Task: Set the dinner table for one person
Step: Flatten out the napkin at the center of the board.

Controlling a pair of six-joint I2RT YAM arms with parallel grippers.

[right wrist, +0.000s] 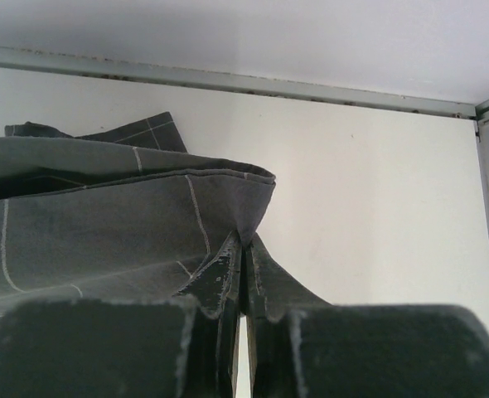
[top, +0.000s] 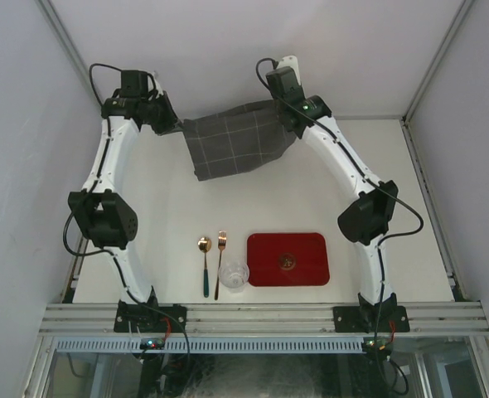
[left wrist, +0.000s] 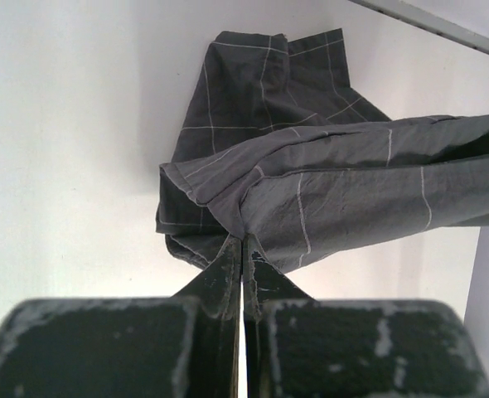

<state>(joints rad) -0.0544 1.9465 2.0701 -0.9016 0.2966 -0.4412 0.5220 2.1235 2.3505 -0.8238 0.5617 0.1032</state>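
Note:
A dark grey checked cloth (top: 238,139) hangs stretched between my two grippers over the far part of the dinner table (top: 327,191). My left gripper (top: 176,124) is shut on its left corner, and the cloth (left wrist: 327,186) bunches at the fingertips. My right gripper (top: 292,123) is shut on the right corner, where the cloth (right wrist: 104,224) folds into the closed jaws. Near the front edge lie a gold spoon with a dark handle (top: 205,264), a gold fork (top: 220,261), a clear glass (top: 234,275) and a red rectangular tray (top: 288,259).
An aluminium rail (right wrist: 228,80) runs along the table's far edge, with white walls close behind and at both sides. Both arms reach far over the table from their bases at the near edge.

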